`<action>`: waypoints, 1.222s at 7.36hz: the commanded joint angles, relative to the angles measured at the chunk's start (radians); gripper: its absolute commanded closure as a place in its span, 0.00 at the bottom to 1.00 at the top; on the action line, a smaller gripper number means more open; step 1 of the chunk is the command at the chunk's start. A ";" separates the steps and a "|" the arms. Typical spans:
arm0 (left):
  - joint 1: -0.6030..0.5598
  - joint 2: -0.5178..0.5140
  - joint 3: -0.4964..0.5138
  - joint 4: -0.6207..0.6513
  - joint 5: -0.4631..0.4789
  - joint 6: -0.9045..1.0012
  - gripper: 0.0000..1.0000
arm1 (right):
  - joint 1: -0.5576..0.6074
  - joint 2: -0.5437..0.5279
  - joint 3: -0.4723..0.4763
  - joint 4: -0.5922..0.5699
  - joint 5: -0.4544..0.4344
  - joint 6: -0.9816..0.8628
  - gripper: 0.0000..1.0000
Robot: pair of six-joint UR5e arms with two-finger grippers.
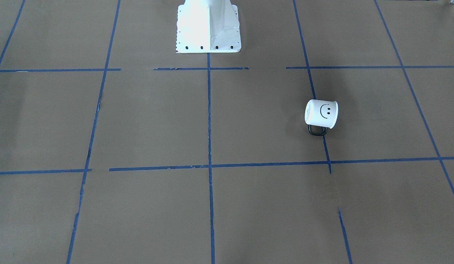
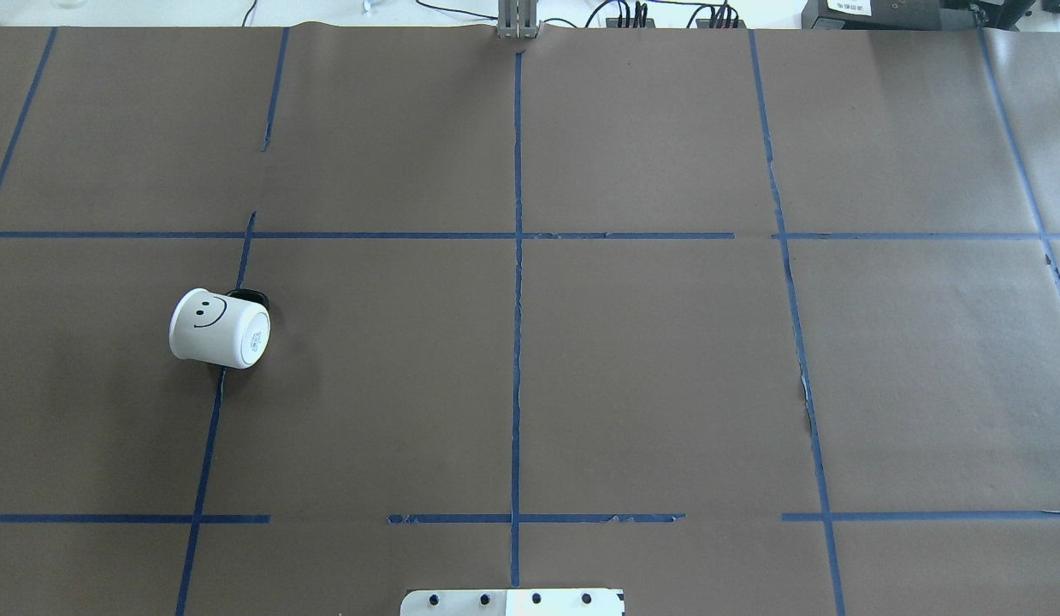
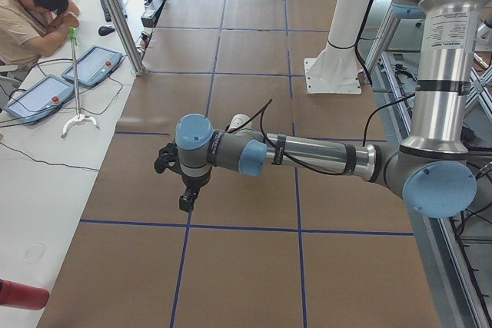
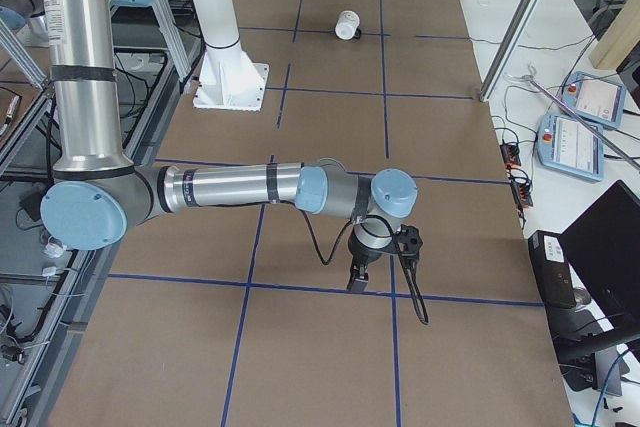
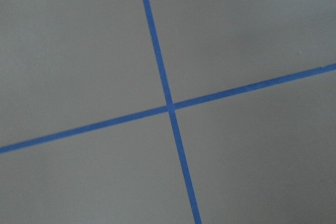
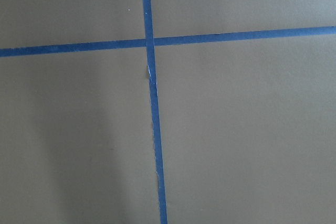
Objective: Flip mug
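Note:
The white mug (image 1: 321, 114) with a black smiley face lies on its side on the brown table, on the robot's left half. In the overhead view the mug (image 2: 220, 328) shows its base towards the right, and its black loop handle (image 2: 249, 297) rests on the far side. My left gripper (image 3: 186, 199) hangs over the table with the mug (image 3: 240, 121) partly hidden behind its arm; I cannot tell if it is open or shut. My right gripper (image 4: 356, 277) hangs far from the mug (image 4: 347, 24); I cannot tell its state. Both wrist views show only tape lines.
The robot's white pedestal (image 1: 208, 25) stands at the table's middle near edge. Blue tape lines (image 2: 517, 282) grid the brown paper. An operator (image 3: 34, 13) sits beside teach pendants (image 3: 92, 65) on the side bench.

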 commanded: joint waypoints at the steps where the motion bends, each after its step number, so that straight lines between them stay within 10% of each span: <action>1: 0.019 0.008 0.000 -0.058 -0.003 -0.009 0.00 | 0.000 0.000 0.000 0.000 0.000 0.000 0.00; 4: 0.094 0.038 -0.005 -0.191 -0.038 -0.299 0.00 | 0.000 0.000 0.000 0.000 0.000 0.000 0.00; 9: 0.487 0.207 0.007 -1.085 0.124 -1.193 0.00 | 0.000 0.000 0.000 0.000 0.000 0.000 0.00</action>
